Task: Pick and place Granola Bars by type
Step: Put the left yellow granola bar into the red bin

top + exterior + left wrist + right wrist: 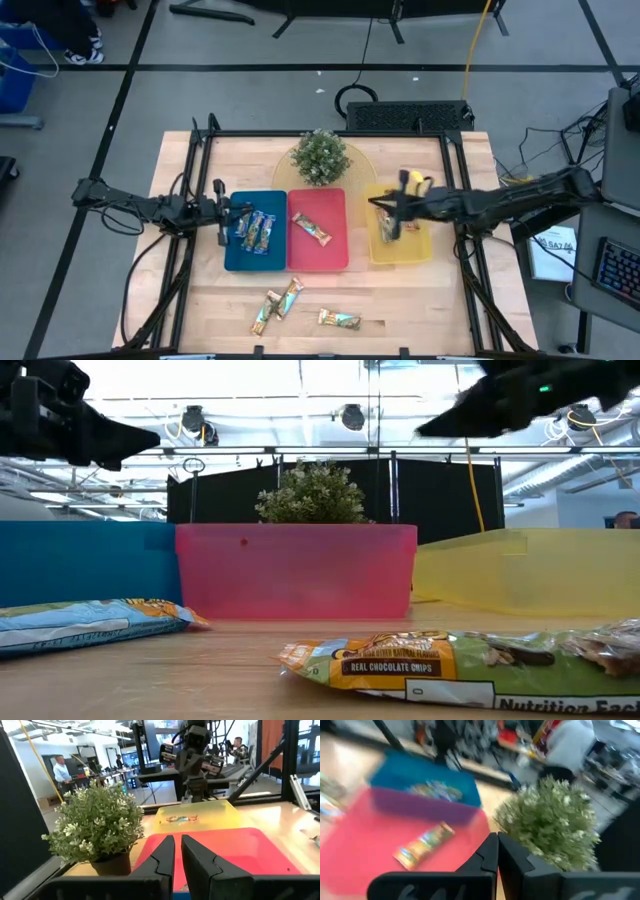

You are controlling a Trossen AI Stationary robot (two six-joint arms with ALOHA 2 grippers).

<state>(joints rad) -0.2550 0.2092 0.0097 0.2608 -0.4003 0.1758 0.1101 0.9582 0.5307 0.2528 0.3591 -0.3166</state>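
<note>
Several blue-accented granola bars [255,232] lie in the blue tray [236,262]. One orange bar [312,230] lies in the red tray [335,258], also seen in the right wrist view [424,845]. A few bars [388,228] lie in the yellow tray [418,252]. Three more bars [290,297] [266,314] [340,320] lie flat on the table near its near edge. My left gripper [222,216] [177,854] hovers slightly open and empty over the blue tray's left edge. My right gripper [386,212] [496,851] hovers shut and empty over the yellow tray's left part.
A small potted plant [320,157] stands behind the red tray on a round mat. The three trays sit side by side mid-table. In the low view, loose bars [400,660] [90,622] lie in front of the trays. People show in the room beyond the table.
</note>
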